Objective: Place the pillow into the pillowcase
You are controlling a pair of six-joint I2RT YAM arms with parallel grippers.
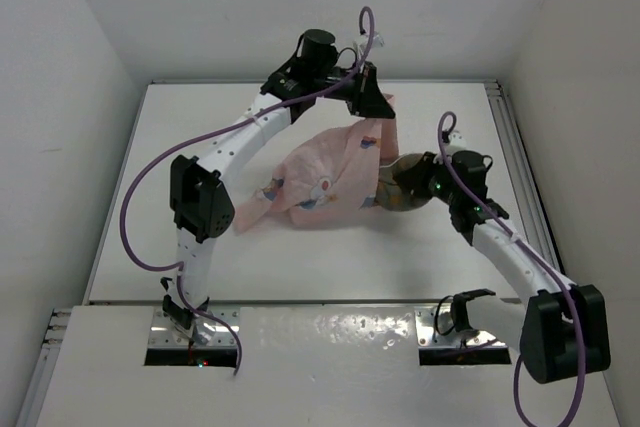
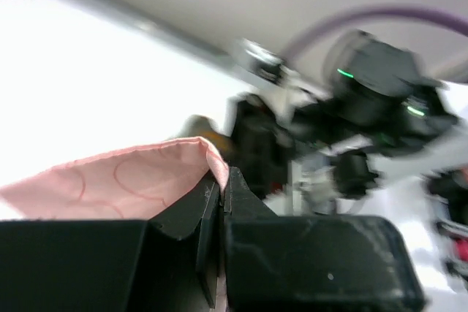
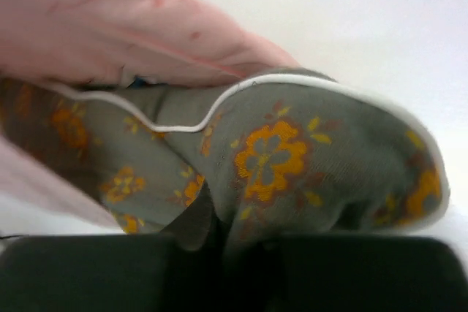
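The pink pillowcase (image 1: 325, 182) lies crumpled on the table's middle, its far right corner lifted. My left gripper (image 1: 372, 112) is shut on that corner, and the pink cloth (image 2: 131, 180) shows pinched between its fingers in the left wrist view. The olive-brown pillow (image 1: 398, 197) with orange flowers sticks out of the case's right side. My right gripper (image 1: 418, 182) is shut on the pillow's edge; the right wrist view shows the pillow (image 3: 292, 158) bunched in the jaws, with pink cloth (image 3: 110, 27) draped over its far part.
The white table (image 1: 171, 141) has a raised rail along its right edge (image 1: 510, 147). White walls stand on all sides. The right arm (image 2: 380, 100) shows close by in the left wrist view.
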